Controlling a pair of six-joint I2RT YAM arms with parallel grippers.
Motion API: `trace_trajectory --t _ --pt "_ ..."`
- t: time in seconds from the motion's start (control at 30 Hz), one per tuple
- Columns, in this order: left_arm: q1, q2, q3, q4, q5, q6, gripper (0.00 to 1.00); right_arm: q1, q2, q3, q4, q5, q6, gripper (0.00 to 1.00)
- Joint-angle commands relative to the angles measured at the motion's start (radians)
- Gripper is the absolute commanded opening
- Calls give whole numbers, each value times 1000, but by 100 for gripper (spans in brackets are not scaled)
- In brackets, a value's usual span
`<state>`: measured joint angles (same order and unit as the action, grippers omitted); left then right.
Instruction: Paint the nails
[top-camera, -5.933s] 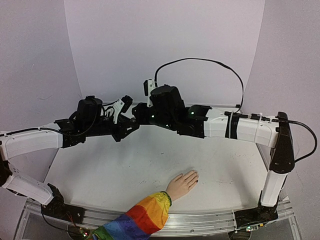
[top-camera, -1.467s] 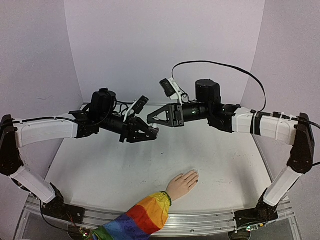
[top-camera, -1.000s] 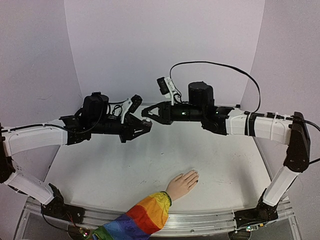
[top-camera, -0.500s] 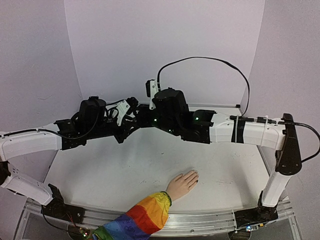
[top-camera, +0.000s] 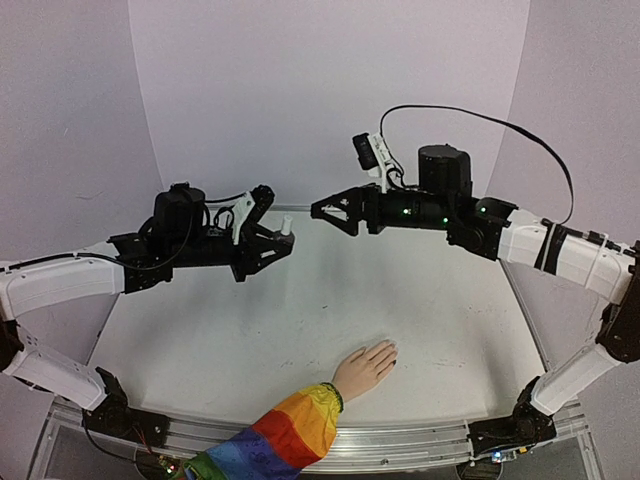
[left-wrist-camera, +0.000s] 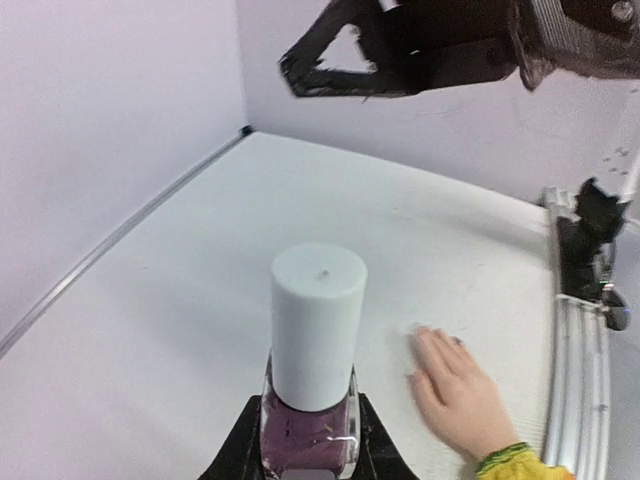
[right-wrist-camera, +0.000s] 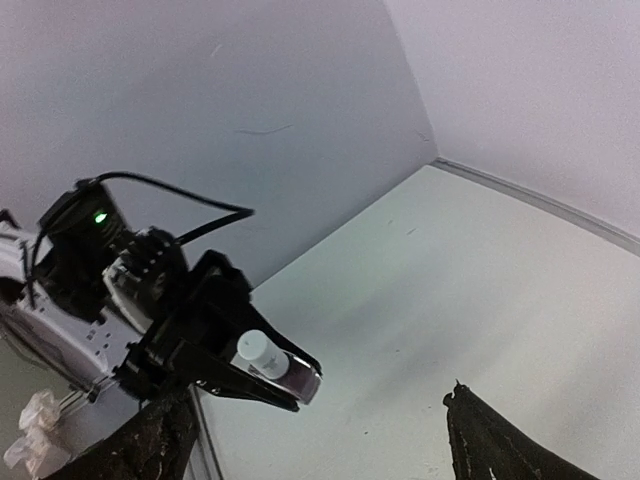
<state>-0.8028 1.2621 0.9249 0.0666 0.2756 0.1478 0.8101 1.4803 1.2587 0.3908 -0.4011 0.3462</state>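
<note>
Left pincer (top-camera: 278, 240): clamped narrow on the glass body of a polish bottle (left-wrist-camera: 308, 438); no change from half a second ago.
Polish bottle: upright in the left wrist view, held in the air over the far half of the counter (top-camera: 250, 340), left of its middle. Mauve liquid shows through the glass.
Cap (left-wrist-camera: 317, 338): white cylinder, seated on the bottle. Half a second ago the right arm hid it in the top view; it is now in plain sight.
Right pincer (top-camera: 322, 215): jaws spread wide, gripping nothing. Half a second ago it was pressed in against the left pincer at the bottle; it now stands clear, to the right of the bottle and higher, tips pointing back toward it.
Right arm: drawn back toward the right edge of the counter, with the forearm raised.
Left arm: position nearly as before.
Mannequin hand (top-camera: 368, 365): flat on the counter, palm down, near the middle of the near edge, fingers pointing to the far right. Not moved.
Nails (left-wrist-camera: 440, 336): on that hand, well apart from both pincers; one fingertip shows a dark spot, the others are skin-toned.
Sleeve (top-camera: 285, 435): rainbow-striped, running off the near edge.
</note>
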Motion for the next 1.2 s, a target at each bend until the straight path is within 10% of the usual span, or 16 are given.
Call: trace_trajectory --t 0.0,0.23,0.6,1.17 --pt "28 52 115 85 526 -90 0 1 -18 8 49 -335 -65 91" --pt "28 148 177 83 808 -177 0 1 33 48 45 -412 -77 77" --pt "28 160 181 85 828 -186 0 3 123 129 63 -500 -66 33" --pt "28 156 176 84 736 -185 0 28 161 145 52 -511 -81 14"
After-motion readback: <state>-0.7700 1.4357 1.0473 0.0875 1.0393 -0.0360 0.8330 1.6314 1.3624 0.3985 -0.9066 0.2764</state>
